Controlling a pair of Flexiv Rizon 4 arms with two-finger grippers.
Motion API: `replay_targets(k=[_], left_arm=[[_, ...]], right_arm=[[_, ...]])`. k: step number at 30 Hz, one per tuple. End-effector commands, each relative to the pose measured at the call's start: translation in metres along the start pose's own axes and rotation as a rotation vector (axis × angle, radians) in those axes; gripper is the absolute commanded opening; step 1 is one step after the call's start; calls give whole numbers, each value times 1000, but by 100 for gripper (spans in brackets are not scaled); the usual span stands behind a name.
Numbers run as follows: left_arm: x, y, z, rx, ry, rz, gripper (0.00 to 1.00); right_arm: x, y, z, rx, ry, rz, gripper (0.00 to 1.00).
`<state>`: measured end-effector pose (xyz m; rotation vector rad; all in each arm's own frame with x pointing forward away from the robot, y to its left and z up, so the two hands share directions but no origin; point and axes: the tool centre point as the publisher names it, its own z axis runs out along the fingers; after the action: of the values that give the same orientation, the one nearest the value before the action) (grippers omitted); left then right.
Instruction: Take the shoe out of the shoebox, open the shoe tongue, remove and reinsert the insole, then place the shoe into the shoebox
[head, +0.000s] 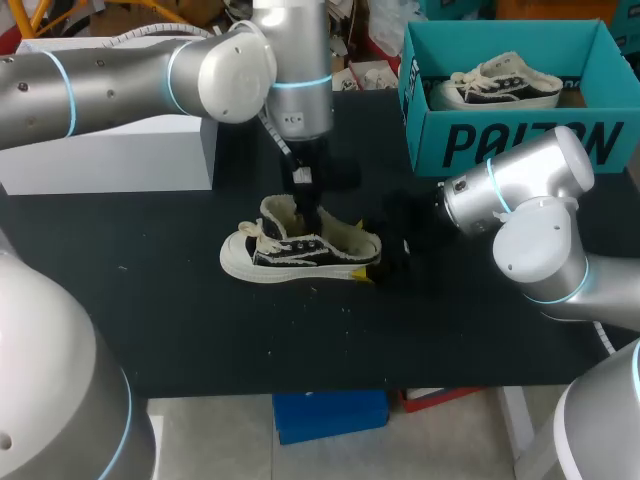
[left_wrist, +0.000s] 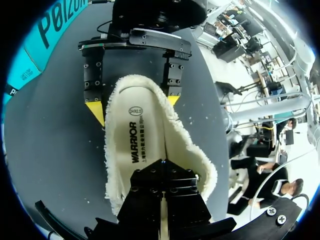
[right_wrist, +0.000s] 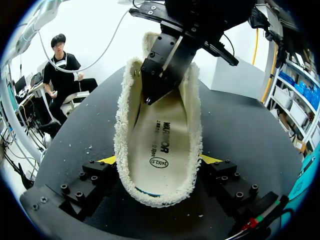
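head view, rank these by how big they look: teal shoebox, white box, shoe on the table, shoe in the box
1. teal shoebox and white box: about alike; the white box is partly hidden, so unranked
2. shoe on the table: looks slightly larger, but nearer the camera
3. shoe in the box

big letters on shoebox (head: 520, 145) side, sm. print on insole (left_wrist: 135, 125).

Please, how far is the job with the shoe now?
Done: the black canvas sneaker with fleece lining is out of the teal cardboard shoebox, on the black table. In hand: right tool clamps its heel; left tool is inside, above the white insole. Remaining: at least reboxing; insole stage unclear.
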<state>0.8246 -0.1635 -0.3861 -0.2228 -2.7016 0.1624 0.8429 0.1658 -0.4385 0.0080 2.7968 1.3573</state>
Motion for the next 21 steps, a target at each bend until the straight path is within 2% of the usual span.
replay_targets(k=[1,21], left_arm=[[-2,-3,10,-2,6,3,0],[5,-1,36,-13,17,-13,0]], right_arm=[[0,-2,1,1,-1,1,0],[0,-2,1,1,-1,1,0]])
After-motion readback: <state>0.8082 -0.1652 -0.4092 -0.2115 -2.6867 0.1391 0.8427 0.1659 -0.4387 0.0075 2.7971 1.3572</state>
